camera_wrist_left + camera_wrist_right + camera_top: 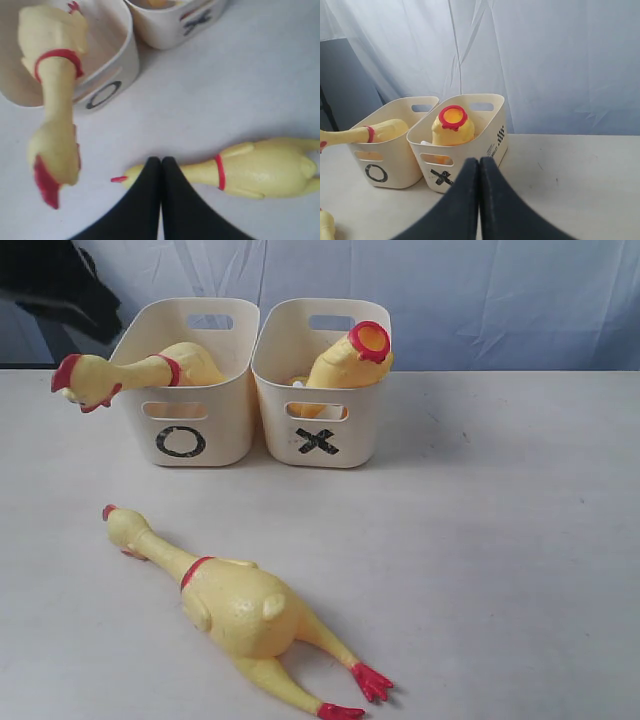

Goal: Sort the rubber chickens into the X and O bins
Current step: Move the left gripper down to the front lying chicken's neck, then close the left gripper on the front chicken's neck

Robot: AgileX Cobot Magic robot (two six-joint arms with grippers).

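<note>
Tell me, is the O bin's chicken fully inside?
No: the chicken sits in the O bin, neck and head overhanging its rim.

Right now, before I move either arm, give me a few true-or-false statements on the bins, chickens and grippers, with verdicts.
1. The headless chicken sits in the X bin. True.
2. The O bin is empty. False: a chicken with a head lies in it, its neck hanging over the rim.
3. A third chicken lies on the table in front of the bins. True.
4. The left gripper grips that third chicken. False: its fingers are shut on nothing.
5. The right gripper is open. False: it is shut and holds nothing.
</note>
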